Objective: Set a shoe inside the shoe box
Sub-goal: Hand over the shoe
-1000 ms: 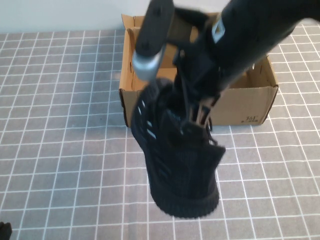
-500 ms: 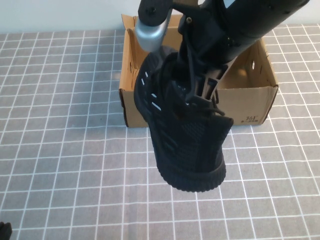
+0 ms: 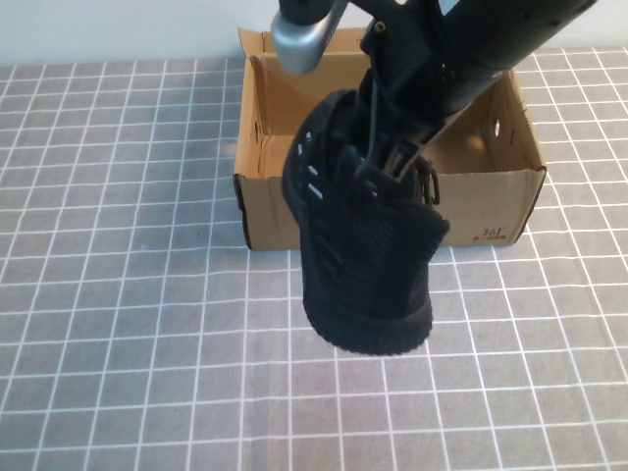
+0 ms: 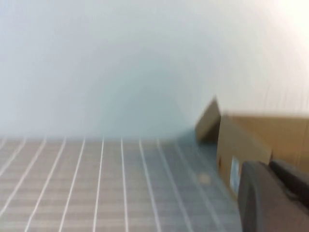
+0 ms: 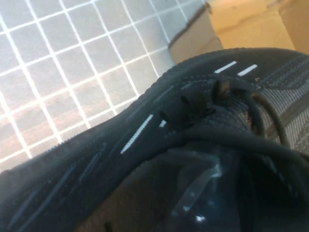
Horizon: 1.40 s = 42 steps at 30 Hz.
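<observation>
My right gripper (image 3: 392, 162) is shut on the black knit shoe (image 3: 363, 265) at its laced opening. It holds the shoe in the air, heel hanging down toward me, over the front wall of the brown cardboard shoe box (image 3: 491, 201). The toe end overlaps the open box and the heel hangs in front of it. In the right wrist view the shoe (image 5: 145, 130) fills the picture, with a box corner (image 5: 241, 24) beyond it. My left gripper (image 4: 275, 193) is low at the left, out of the high view, with the box (image 4: 270, 135) ahead of it.
The box stands at the back middle of a grey mat with a white grid (image 3: 118, 294). A pale wall (image 3: 118, 29) runs along the far edge. The box flaps stand up on its rim.
The right arm has carried the shoe up and back toward the box. The heel now hangs closer to the box's front wall.
</observation>
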Available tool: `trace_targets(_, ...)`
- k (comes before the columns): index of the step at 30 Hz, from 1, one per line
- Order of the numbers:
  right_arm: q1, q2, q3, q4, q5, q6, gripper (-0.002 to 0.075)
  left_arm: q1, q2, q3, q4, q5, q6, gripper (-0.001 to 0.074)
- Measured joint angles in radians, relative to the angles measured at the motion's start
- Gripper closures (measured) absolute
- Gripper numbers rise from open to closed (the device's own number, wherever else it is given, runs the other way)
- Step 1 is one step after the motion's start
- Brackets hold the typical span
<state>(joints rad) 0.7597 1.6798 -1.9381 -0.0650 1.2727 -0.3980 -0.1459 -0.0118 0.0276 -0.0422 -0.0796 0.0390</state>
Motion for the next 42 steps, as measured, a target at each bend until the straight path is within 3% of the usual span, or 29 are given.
trace_targets(5,-0.062,0.053,-0.042,0.007,-0.005,0.052,0.0725,0.000,0.000,0.000,-0.043,-0.073,-0.215,0.0736)
trace_targets(8,-0.099,0.097,-0.104,0.018,0.000,0.081,0.0725,0.000,0.027,-0.043,-0.039,0.052,-0.305,0.0736)
trace_targets(13,-0.145,0.177,-0.224,0.065,0.004,0.095,0.0725,0.000,0.225,-0.250,-0.012,0.268,-0.302,0.0736)
trace_targets(20,-0.162,0.253,-0.320,0.086,0.006,0.101,0.0725,0.000,0.626,-0.620,-0.062,0.588,-0.056,0.0736)
trace_targets(27,-0.164,0.259,-0.322,0.092,0.010,0.121,0.0725,-0.011,0.974,-0.877,-0.455,0.712,0.429,0.0736)
trace_targets(31,-0.164,0.259,-0.322,0.092,0.010,0.132,0.0725,-0.119,1.109,-0.969,-0.593,0.679,0.584,0.0735)
trace_targets(37,-0.164,0.268,-0.326,0.084,0.010,0.167,0.0725,-0.356,1.250,-1.077,-0.559,0.605,0.612,0.0736)
trace_targets(42,-0.175,0.280,-0.326,0.081,0.010,0.177,0.0725,-0.467,1.246,-1.090,-0.509,0.580,0.616,0.0736)
